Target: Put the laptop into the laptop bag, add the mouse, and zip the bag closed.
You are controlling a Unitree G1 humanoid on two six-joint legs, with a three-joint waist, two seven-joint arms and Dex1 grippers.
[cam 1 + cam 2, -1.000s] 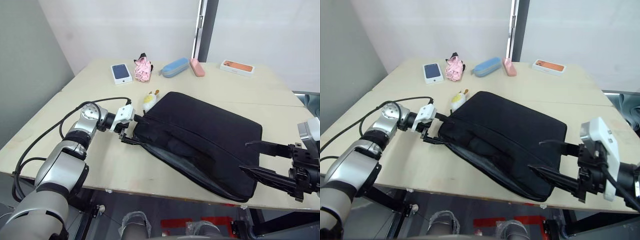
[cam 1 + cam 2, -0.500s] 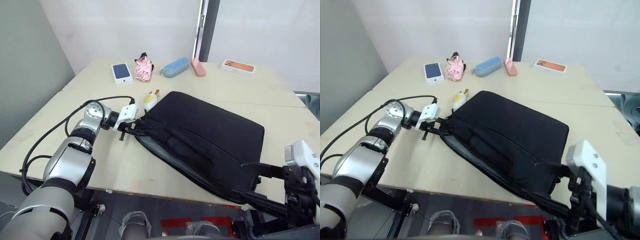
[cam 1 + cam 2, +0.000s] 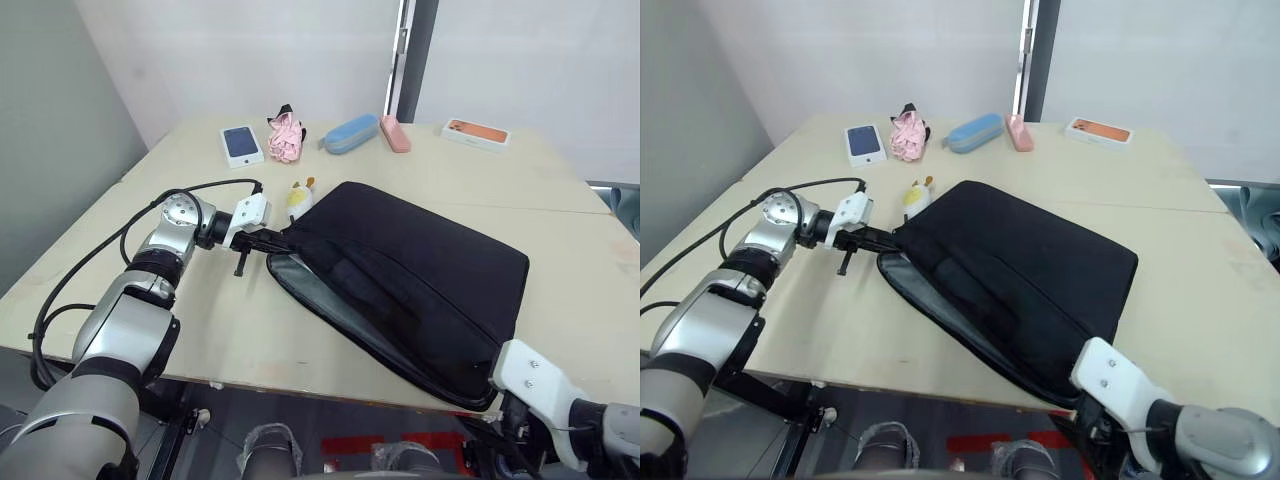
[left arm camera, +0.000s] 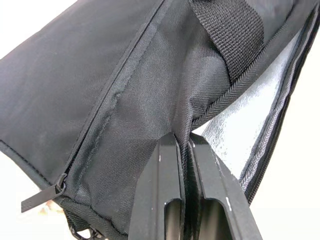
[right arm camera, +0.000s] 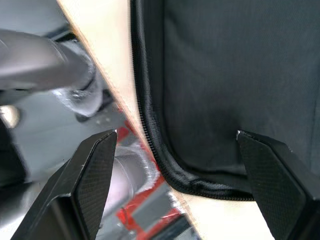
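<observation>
The black laptop bag [image 3: 420, 260] lies flat across the middle of the table. Its mouth gapes along the near-left side and shows grey lining [image 3: 300, 285]. My left gripper [image 3: 272, 240] is shut on the fabric edge at the bag's left corner. In the left wrist view its fingers [image 4: 170, 165] pinch the black cloth beside a strap. A white plush duck charm [image 3: 298, 198] sits by that corner. My right gripper [image 5: 176, 133] is open at the table's front edge, its fingers on either side of the bag's near-right corner and apart from it. The laptop and the mouse are out of view.
Along the table's back edge lie a blue phone box [image 3: 242, 144], a pink bundle [image 3: 286, 138], a blue case [image 3: 350, 134], a pink case [image 3: 394, 134] and an orange phone box [image 3: 476, 133]. My left arm's black cable [image 3: 200, 187] loops over the table.
My left gripper has shut on the bag's left corner and drawn the mouth wider. My right arm has dropped from beside the bag to the table's front edge.
</observation>
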